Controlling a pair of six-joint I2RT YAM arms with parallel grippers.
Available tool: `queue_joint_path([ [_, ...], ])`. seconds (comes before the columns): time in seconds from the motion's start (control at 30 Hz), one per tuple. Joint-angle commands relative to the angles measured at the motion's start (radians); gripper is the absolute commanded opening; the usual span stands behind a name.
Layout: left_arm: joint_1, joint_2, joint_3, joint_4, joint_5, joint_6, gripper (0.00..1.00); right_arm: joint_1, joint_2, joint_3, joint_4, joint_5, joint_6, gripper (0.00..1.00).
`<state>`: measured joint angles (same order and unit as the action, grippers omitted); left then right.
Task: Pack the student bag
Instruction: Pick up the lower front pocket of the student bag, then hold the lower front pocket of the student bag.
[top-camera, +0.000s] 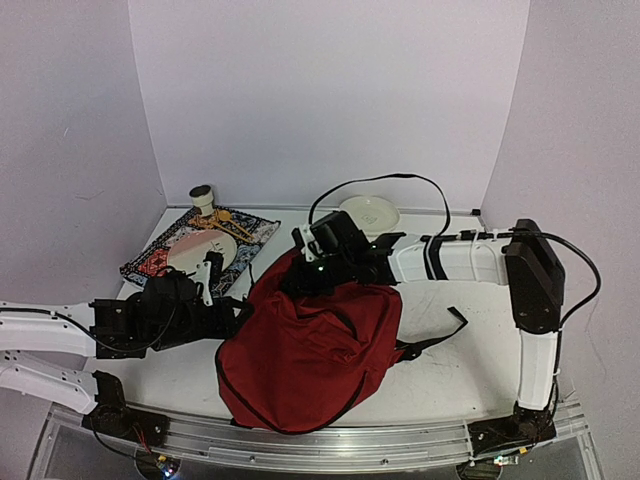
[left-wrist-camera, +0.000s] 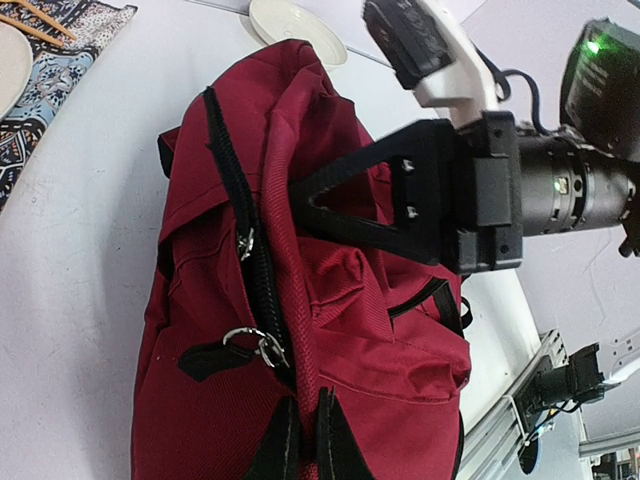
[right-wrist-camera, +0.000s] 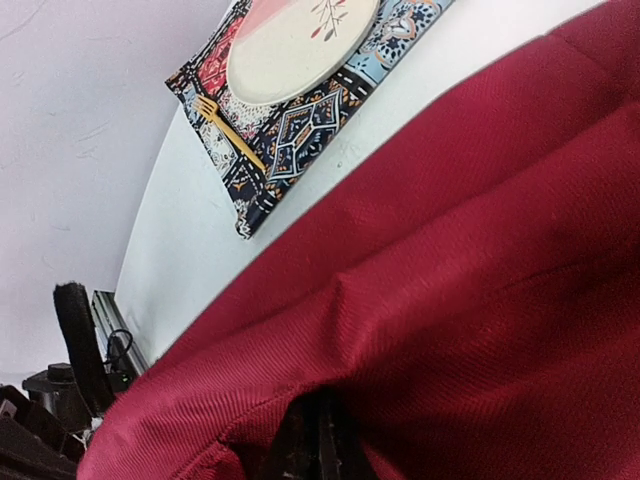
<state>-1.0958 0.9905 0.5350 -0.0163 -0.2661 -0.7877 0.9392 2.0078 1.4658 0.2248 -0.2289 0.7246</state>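
The student bag (top-camera: 310, 350) is a large dark-red backpack lying in the middle of the table, its top end lifted toward the back. My left gripper (top-camera: 236, 320) is at its left side. In the left wrist view the left gripper (left-wrist-camera: 302, 445) is shut on a ridge of red fabric beside the black zipper (left-wrist-camera: 235, 190), just below a metal ring pull (left-wrist-camera: 255, 342). My right gripper (top-camera: 300, 276) is at the bag's raised top. In the right wrist view the right gripper (right-wrist-camera: 320, 445) is shut, with the bag's red cloth (right-wrist-camera: 450, 270) puckered into it.
A patterned placemat (top-camera: 150, 262) at the back left carries a plate (top-camera: 200, 250), a gold fork (right-wrist-camera: 230, 135) and chopsticks. A small cup (top-camera: 203, 197) stands behind it. A white bowl (top-camera: 368, 212) sits at the back centre. A black strap (top-camera: 440, 335) trails right of the bag.
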Motion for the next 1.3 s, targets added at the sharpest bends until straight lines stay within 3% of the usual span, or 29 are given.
queue_joint_path([
  [0.0, -0.005, -0.037, 0.006, 0.077, -0.054, -0.036, 0.00, -0.015, -0.143, -0.081, 0.042, 0.017, -0.030, 0.00],
  [0.33, 0.000, -0.011, 0.014, -0.041, -0.130, -0.114, 0.00, -0.017, -0.308, -0.262, 0.160, 0.012, 0.001, 0.00],
  [0.47, 0.005, -0.016, 0.059, -0.082, -0.135, -0.091, 0.04, -0.018, -0.313, -0.285, 0.191, -0.007, 0.003, 0.00],
  [0.53, 0.011, -0.023, 0.103, -0.116, -0.135, -0.065, 0.13, -0.016, -0.312, -0.289, 0.200, -0.014, 0.001, 0.00],
  [0.67, 0.039, -0.008, 0.233, -0.219, -0.127, -0.012, 0.42, -0.016, -0.311, -0.296, 0.212, -0.015, -0.005, 0.00],
  [0.77, 0.085, 0.049, 0.361, -0.299, -0.082, 0.032, 0.52, -0.016, -0.313, -0.301, 0.232, -0.018, -0.005, 0.00],
  [0.97, 0.227, 0.266, 0.498, -0.367, 0.154, 0.100, 0.59, -0.013, -0.300, -0.285, 0.244, -0.029, -0.010, 0.00],
  [1.27, 0.258, 0.527, 0.651, -0.381, 0.308, 0.183, 0.64, -0.007, -0.296, -0.274, 0.244, -0.026, -0.020, 0.00],
])
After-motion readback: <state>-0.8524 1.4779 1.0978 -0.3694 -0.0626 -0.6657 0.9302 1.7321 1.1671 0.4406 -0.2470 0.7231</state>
